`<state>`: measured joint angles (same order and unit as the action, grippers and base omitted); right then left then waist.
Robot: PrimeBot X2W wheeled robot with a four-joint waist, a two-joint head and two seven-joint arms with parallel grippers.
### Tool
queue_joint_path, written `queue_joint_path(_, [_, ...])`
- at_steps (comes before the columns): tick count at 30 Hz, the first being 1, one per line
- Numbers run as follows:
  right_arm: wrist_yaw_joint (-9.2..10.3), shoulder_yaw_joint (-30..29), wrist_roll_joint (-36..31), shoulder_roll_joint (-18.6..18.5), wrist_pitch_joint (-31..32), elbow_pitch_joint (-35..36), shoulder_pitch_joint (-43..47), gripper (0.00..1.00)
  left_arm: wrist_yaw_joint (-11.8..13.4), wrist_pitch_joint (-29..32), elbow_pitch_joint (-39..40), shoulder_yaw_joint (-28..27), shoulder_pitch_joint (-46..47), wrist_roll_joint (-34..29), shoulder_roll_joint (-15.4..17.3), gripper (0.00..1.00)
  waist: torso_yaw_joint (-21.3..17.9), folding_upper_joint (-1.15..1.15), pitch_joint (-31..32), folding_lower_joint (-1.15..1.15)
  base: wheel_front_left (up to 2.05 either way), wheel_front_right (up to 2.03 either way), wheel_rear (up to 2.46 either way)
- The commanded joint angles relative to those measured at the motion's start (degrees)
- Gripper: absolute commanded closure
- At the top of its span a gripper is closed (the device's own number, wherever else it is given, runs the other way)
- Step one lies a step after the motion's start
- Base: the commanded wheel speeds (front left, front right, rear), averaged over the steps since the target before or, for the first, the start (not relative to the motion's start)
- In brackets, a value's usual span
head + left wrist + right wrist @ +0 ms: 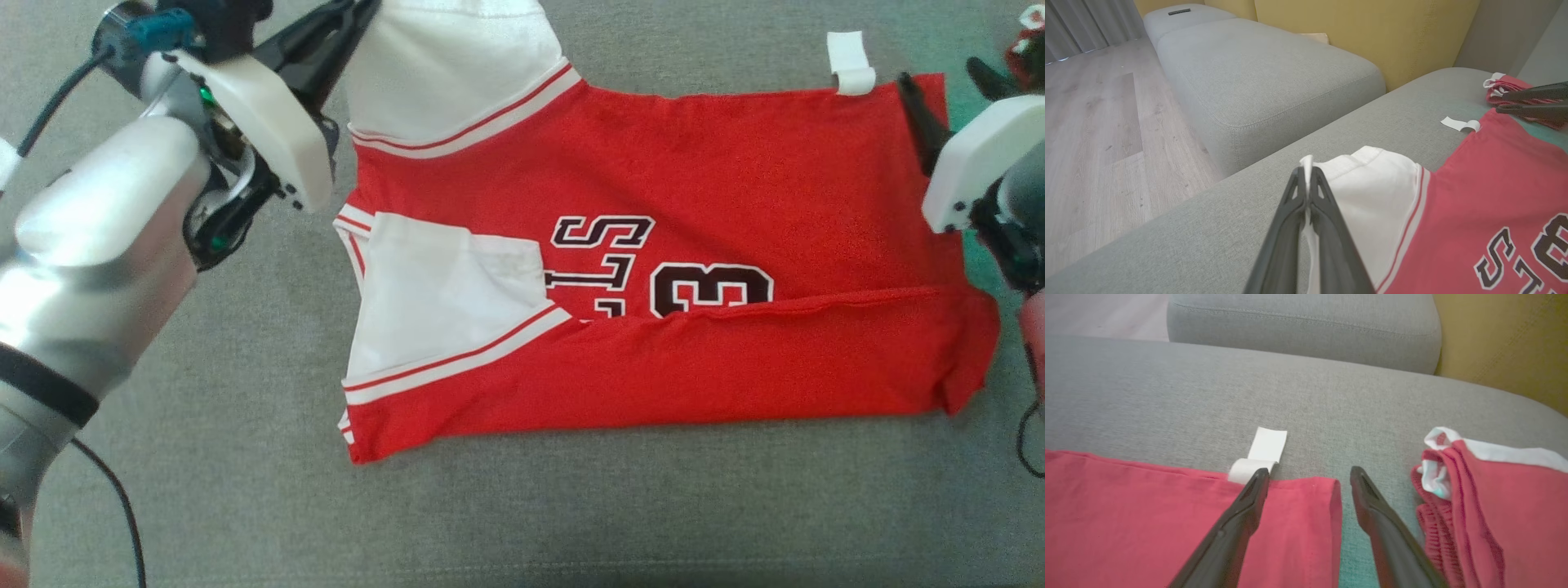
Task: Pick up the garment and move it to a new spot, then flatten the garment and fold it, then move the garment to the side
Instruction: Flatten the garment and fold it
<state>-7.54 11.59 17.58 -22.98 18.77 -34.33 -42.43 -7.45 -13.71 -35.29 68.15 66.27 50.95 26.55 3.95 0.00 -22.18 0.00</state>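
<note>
Two sets of jaws stand at opposite ends of the red garment, which lies spread between them on a grey sofa cushion. The left jaws are closed tight, their dark fingers pinching the outer edge of a white sleeve. A sliver of white cloth sticks out past the fingertips, and the rest of the sleeve runs off to the right of those jaws into the red body with its striped trim.

The right jaws stand wide apart and hold nothing. One of their fingers lies over the red cloth at the hem corner, its tip just beside a small white label that pokes out from the garment's edge onto the cushion. The other finger is over bare grey cushion just past the hem. Whether either tip touches the surface I cannot tell.

Between the two sets of jaws, one long side of the garment is folded up over the body, covering the lower part of the dark printed letters and digits. A second white sleeve lies folded in across the chest. Just beyond the right jaws' outer finger sits a bunched red-and-white cloth, apart from the garment. Ahead of the left jaws are another grey cushion, a yellow panel and a wooden floor.
</note>
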Motion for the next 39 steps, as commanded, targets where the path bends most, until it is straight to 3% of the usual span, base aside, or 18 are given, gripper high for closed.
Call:
queue_joint_path(1, [0.05,0.9,0.3,-1.1,0.4,1.0,-1.7,0.0,0.5,0.0,1.1,-1.7,1.9,-0.4,2.3,1.0,0.2,0.0,-0.3,0.0,0.0,0.0,0.0])
queue_joint_path(16, [0.05,7.5,2.8,-2.2,4.4,-11.6,-8.2,0.0,1.7,1.2,5.0,-1.1,2.7,-0.7,2.7,1.0,0.9,0.0,-2.9,0.0,0.0,0.0,0.0])
queue_joint_path(17, [0.05,8.5,3.1,-2.3,4.7,-11.7,-8.4,1.0,1.7,1.2,4.8,-1.2,2.7,-0.6,2.7,1.0,0.9,0.0,-2.9,0.0,0.0,0.0,0.0])
queue_joint_path(25, [0.05,11.2,5.5,-3.6,2.7,-12.6,-10.6,1.0,1.7,1.1,3.3,-1.7,2.8,0.2,3.1,1.0,0.3,0.0,-2.9,0.0,0.0,0.0,0.0])
queue_joint_path(39, [0.05,12.5,10.3,-3.0,-10.5,-9.7,-20.1,1.0,2.3,-0.7,-4.9,-6.1,9.8,-0.6,3.1,1.0,-1.5,0.0,-4.2,0.0,0.0,0.0,0.0])
